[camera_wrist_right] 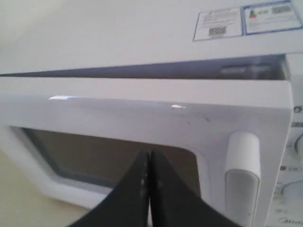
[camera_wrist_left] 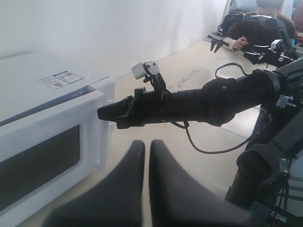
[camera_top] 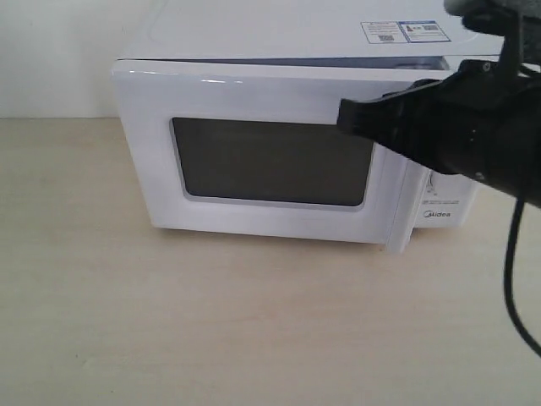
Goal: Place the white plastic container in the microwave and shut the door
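Note:
The white microwave [camera_top: 254, 34] stands on the table, stickers on its top. Its door [camera_top: 254, 97] with the dark window [camera_top: 270, 161] is almost closed; a narrow gap [camera_wrist_right: 142, 71] shows along its top edge, and its handle side [camera_top: 397, 203] stands slightly forward of the control panel. My right gripper [camera_top: 342, 117] is shut and empty, its tip at the door's front just above the window's upper right corner, beside the bar handle [camera_wrist_right: 242, 179]. My left gripper [camera_wrist_left: 147, 144] is shut and empty, away from the microwave and outside the exterior view. The white plastic container is out of view.
The microwave sits on a pale wooden table [camera_top: 254, 321] against a white wall. A black cable [camera_top: 511, 279] hangs from the right arm. In the left wrist view, a black arm base [camera_wrist_left: 270, 165] stands nearby, with another robot station [camera_wrist_left: 255, 28] far behind.

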{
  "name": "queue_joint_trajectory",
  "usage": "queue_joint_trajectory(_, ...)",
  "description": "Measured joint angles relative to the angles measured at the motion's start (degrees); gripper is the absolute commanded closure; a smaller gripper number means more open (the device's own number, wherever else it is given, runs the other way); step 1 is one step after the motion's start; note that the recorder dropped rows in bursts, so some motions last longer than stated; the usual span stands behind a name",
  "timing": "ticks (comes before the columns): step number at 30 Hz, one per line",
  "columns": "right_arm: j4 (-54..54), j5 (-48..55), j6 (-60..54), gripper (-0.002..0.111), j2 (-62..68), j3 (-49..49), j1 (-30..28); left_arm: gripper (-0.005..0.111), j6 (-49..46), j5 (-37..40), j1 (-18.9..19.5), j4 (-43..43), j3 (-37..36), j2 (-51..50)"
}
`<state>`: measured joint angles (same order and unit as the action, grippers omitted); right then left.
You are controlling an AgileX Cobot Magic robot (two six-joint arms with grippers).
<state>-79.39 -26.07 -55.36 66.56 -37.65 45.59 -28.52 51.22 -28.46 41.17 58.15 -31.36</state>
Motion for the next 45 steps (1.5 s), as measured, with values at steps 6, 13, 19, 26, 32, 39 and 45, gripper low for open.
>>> queue_joint_trajectory(6, 8.37, -13.59, 10.49, 0.108, 8.02, 0.0, 4.78, 0.102, 0.0, 1.75, 0.0, -1.18, -0.12, 0.0)
queue_joint_trajectory(13, 18.42, -19.82, 17.1, 0.108, 16.79, 0.0, 4.78, 0.102, 0.0, 1.74, 0.0, -1.41, -3.25, 0.0)
queue_joint_trajectory(19, 19.86, -27.53, 19.93, 0.108, 20.75, -0.49, 4.78, 0.102, 0.0, 1.21, 0.0, -1.54, -4.6, 0.0)
queue_joint_trajectory(26, 20.46, -28.17, 20.05, 0.108, 24.24, -5.39, 2.2, 0.102, 0.0, 0.62, 0.0, -1.54, -4.6, 0.0)
queue_joint_trajectory(32, 19.9, -25.23, 19.05, 0.108, 25.39, -8.43, 0.26, 0.102, 0.0, 0.52, 0.0, -1.54, -4.6, 0.0)
queue_joint_trajectory(39, 19.01, -24.77, 18.22, 0.108, 25.39, -9.04, 0.26, 0.102, 0.0, 0.15, 0.0, -1.54, -4.6, 0.0)
queue_joint_trajectory(45, 16.2, -20.94, 13.08, 0.108, 23.5, -9.51, 0.14, 0.102, 0.0, 0.15, 0.0, -1.54, -4.6, 0.0)
